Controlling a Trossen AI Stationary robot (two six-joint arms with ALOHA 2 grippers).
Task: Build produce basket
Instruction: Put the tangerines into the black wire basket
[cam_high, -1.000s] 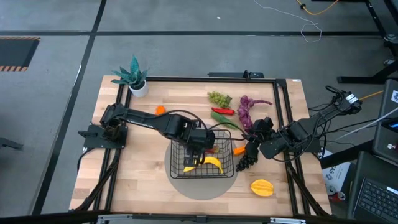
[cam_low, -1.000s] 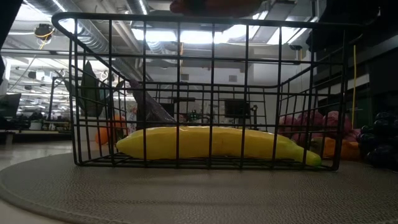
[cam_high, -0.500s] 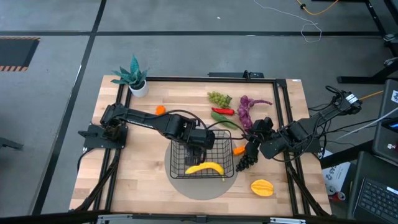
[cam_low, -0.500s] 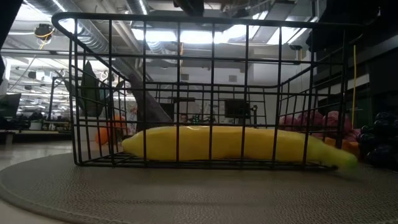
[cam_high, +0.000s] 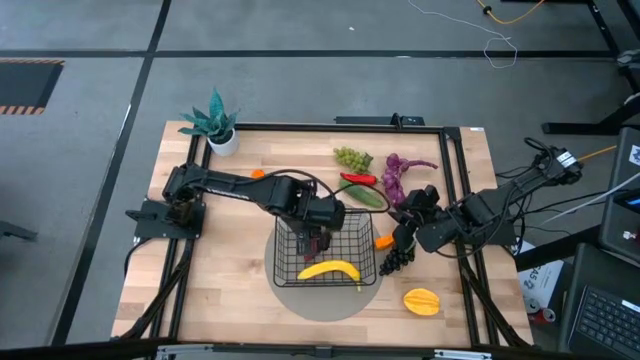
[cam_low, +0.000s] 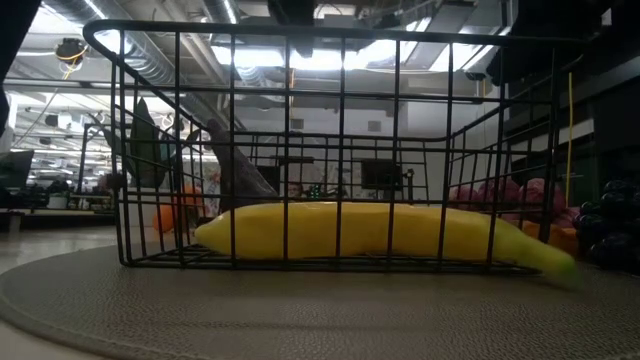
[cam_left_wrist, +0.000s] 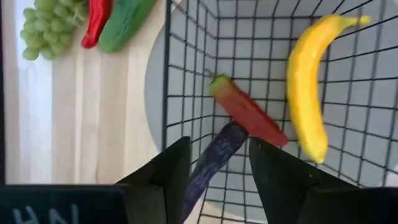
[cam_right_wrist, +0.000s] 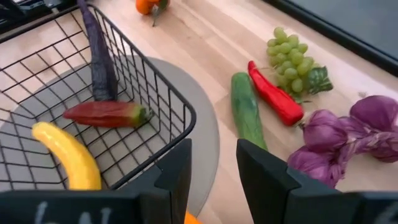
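Wooden tabletop (cam_high: 250, 290), framed by dark rails, carries a round grey mat (cam_right_wrist: 205, 134) with the basket (cam_high: 326, 252) on it. Over the basket's far side hangs the left gripper (cam_high: 318, 238), fingers spread and empty, so it looks to have finished a drop. Directly ahead of its fingers, on the mesh floor, lie the banana (cam_left_wrist: 306, 84), a red pepper (cam_left_wrist: 249, 113) and the purple eggplant (cam_left_wrist: 214, 160), low enough that the walls should keep them from rolling off. Just beside the basket's right wall waits the right gripper (cam_high: 408, 232), likewise parted and holding nothing. Ahead of it, outside the mesh, lie the cucumber (cam_right_wrist: 247, 113), a second red pepper (cam_right_wrist: 275, 96), green grapes (cam_right_wrist: 292, 62) and purple onions (cam_right_wrist: 348, 134), within easy reach for loading.
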